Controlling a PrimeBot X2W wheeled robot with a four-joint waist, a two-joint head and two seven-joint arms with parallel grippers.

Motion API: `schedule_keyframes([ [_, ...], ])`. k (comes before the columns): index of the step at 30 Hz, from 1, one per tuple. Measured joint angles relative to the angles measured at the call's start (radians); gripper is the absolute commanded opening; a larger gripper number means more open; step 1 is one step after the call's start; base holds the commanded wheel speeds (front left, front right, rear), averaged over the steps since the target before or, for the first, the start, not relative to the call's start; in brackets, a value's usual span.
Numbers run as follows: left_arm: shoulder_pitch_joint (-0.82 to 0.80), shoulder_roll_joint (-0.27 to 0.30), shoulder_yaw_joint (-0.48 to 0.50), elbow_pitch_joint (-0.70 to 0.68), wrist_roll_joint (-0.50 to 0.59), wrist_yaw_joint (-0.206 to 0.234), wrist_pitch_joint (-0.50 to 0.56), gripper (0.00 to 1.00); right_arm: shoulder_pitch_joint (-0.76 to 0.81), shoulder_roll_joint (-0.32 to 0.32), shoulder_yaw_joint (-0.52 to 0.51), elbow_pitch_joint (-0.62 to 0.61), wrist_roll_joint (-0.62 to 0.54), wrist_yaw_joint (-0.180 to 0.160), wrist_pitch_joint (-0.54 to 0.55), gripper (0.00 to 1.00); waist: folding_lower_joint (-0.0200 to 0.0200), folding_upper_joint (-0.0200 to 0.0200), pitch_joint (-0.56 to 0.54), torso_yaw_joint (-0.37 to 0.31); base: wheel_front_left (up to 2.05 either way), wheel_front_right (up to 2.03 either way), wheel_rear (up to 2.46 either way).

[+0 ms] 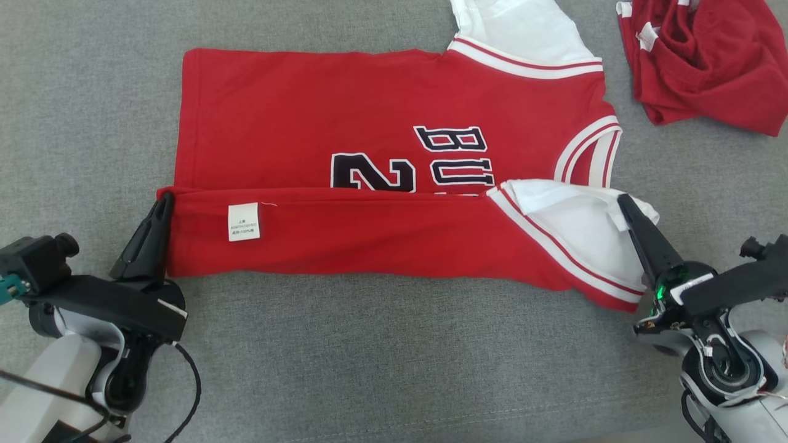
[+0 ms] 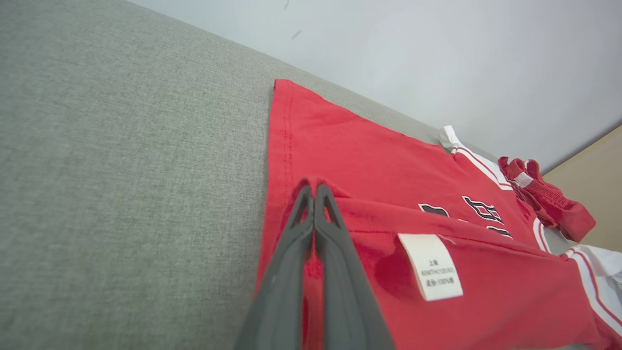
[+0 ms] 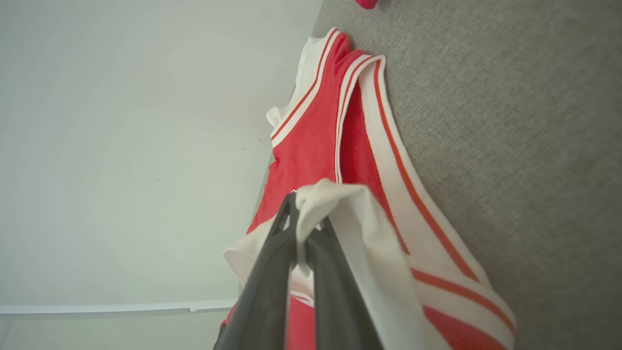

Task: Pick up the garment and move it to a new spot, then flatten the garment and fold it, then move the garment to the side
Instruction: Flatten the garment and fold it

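The garment [image 1: 320,123] is a red jersey with white sleeves and dark lettering, lying flat on the grey surface with its near long edge folded over onto the body. A white label [image 1: 244,221] shows on the folded strip. My left gripper [image 1: 165,198] is shut on the folded hem corner at the left; the left wrist view shows its fingers [image 2: 316,214] pinching red cloth [image 2: 388,160]. My right gripper [image 1: 623,200] is shut on the white sleeve [image 1: 572,215] at the right, where cloth [image 3: 340,204] drapes over its fingers [image 3: 286,218].
A second crumpled red garment [image 1: 708,61] lies at the far right corner of the grey cloth surface [image 1: 394,344]. A pale wall [image 2: 437,48] rises behind the surface's far edge.
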Motion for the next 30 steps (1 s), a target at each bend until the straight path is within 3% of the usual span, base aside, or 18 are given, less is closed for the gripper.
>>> schedule_keyframes([
  [22,-0.135,-0.035,-0.045,0.143,0.035,-0.01,0.014,0.0,-0.107,0.043,0.009,0.121,-0.073,0.0,-0.017,0.0,-0.0001,0.0,0.031,0.002,0.0,0.0,0.0],
  [23,-0.137,-0.035,-0.048,0.151,0.036,-0.016,0.019,0.05,-0.113,0.046,0.011,0.128,-0.077,0.0,-0.017,0.16,-0.0001,0.0,0.032,0.001,0.0,0.0,0.0],
  [24,-0.139,-0.036,-0.05,0.161,0.036,-0.017,0.02,0.05,-0.117,0.048,0.013,0.132,-0.078,0.0,-0.017,0.16,-0.0001,0.0,0.032,0.0,0.0,0.0,0.0],
  [25,-0.142,-0.038,-0.052,0.17,0.036,-0.017,0.02,0.31,-0.12,0.05,0.015,0.135,-0.081,0.0,-0.018,0.37,-0.0001,0.0,0.032,0.0,0.0,0.0,0.0],
  [26,-0.146,-0.041,-0.052,0.181,0.036,-0.017,0.02,1.0,-0.124,0.053,0.018,0.142,-0.086,0.0,-0.017,0.76,-0.0001,0.0,0.031,-0.001,0.0,0.0,0.0],
  [27,-0.151,-0.043,-0.053,0.194,0.036,-0.017,0.02,1.0,-0.13,0.057,0.022,0.151,-0.089,0.0,-0.018,1.0,-0.0001,0.0,0.029,-0.002,0.0,0.0,0.0],
  [30,-0.155,-0.043,-0.053,0.214,0.036,-0.017,0.019,1.0,-0.135,0.068,0.025,0.161,-0.089,0.0,-0.024,1.0,-0.0001,0.0,0.019,-0.003,0.0,0.0,0.0],
])
